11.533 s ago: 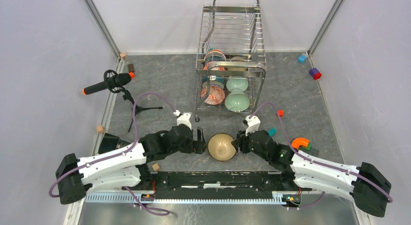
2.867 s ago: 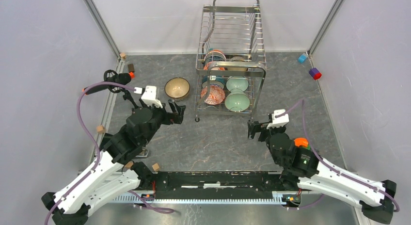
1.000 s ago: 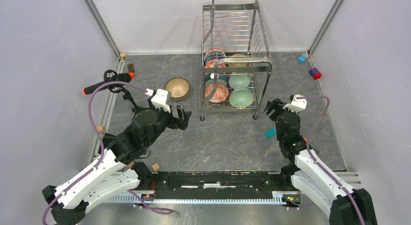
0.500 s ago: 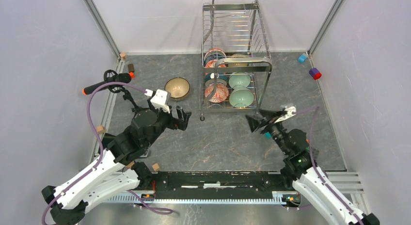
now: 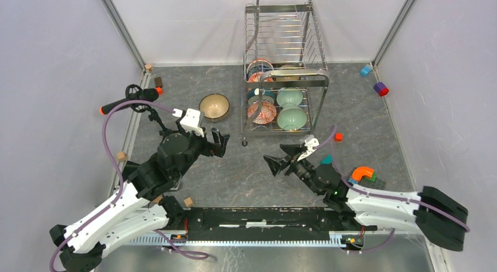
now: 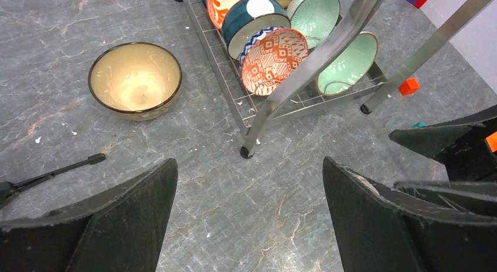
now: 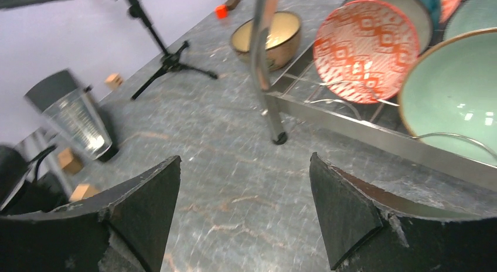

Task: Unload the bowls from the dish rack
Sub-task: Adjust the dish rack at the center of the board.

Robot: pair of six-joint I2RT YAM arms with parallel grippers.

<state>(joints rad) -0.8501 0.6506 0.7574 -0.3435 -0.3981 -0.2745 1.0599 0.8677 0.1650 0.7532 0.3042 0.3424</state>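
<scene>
Overhead, the dish rack stands at twelve o'clock on the grey stone-look table. It is a tall chrome wire frame on tube legs. Its lower tier holds a red patterned bowl on edge at the front, with a pale green bowl touching it at three o'clock. A dark teal bowl and a second green bowl stand behind them. More bowls sit further back, partly hidden by the wires.

A tan bowl with a dark rim rests upright on the table at nine o'clock of the rack, near it and not touching.

The left gripper hovers at eight o'clock of the rack, its jaws spread wide with nothing between them. The right gripper hangs at six o'clock of the rack, aimed toward ten o'clock, jaws likewise spread and empty.

A microphone on a small tripod stands by the table's nine o'clock edge.
</scene>
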